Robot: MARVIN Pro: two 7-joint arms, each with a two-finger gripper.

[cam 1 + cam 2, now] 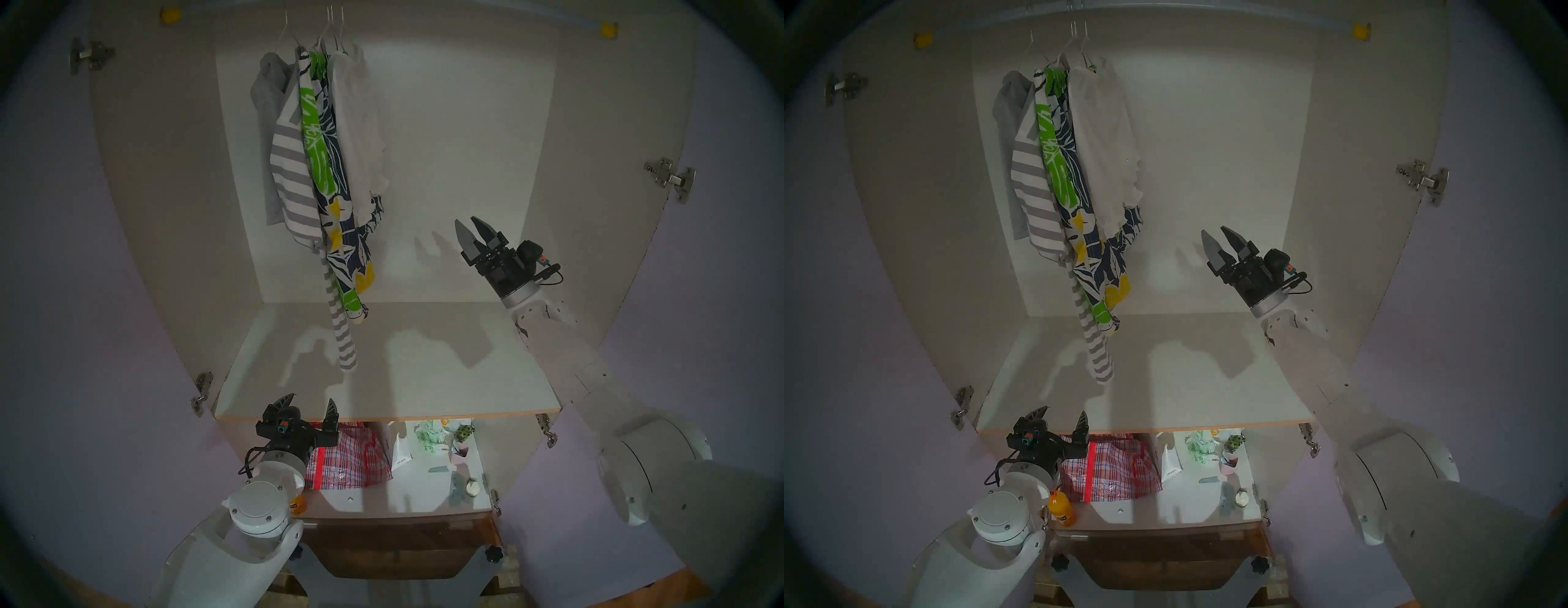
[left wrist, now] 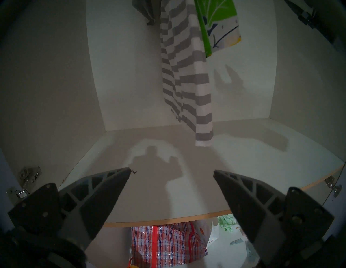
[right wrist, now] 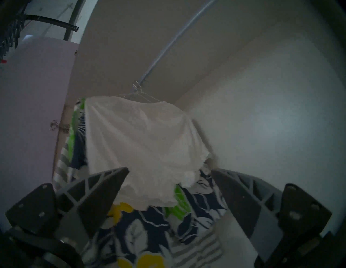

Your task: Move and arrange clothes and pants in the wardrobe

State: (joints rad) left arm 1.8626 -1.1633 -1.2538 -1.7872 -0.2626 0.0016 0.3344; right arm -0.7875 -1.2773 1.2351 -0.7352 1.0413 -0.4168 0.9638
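Observation:
The wardrobe [image 1: 466, 148] stands open, its rail [image 3: 168, 43] across the top. Bunched at the rail's left hang the plain grey pants [image 1: 265, 110], the grey-and-white striped T-shirt [image 1: 292, 178], the navy floral shorts [image 1: 326, 170] and the white ruffled top [image 1: 360, 127], on white wire hangers. My right gripper [image 1: 466, 220] is open and empty, raised inside the wardrobe to the right of the white top [image 3: 142, 146] and the shorts [image 3: 149, 230], apart from them. My left gripper [image 1: 309, 403] is open and empty at the white shelf's [image 1: 424, 373] front edge, below the striped T-shirt [image 2: 187, 84].
Under the shelf, a lower board holds a red plaid woven bag [image 1: 352, 458], an orange bottle [image 1: 1059, 507], a white paper bag [image 1: 401, 452], a pink cup [image 1: 460, 452] and small clutter. Lilac doors [image 1: 63, 297] stand open on both sides, with metal hinges [image 1: 670, 178].

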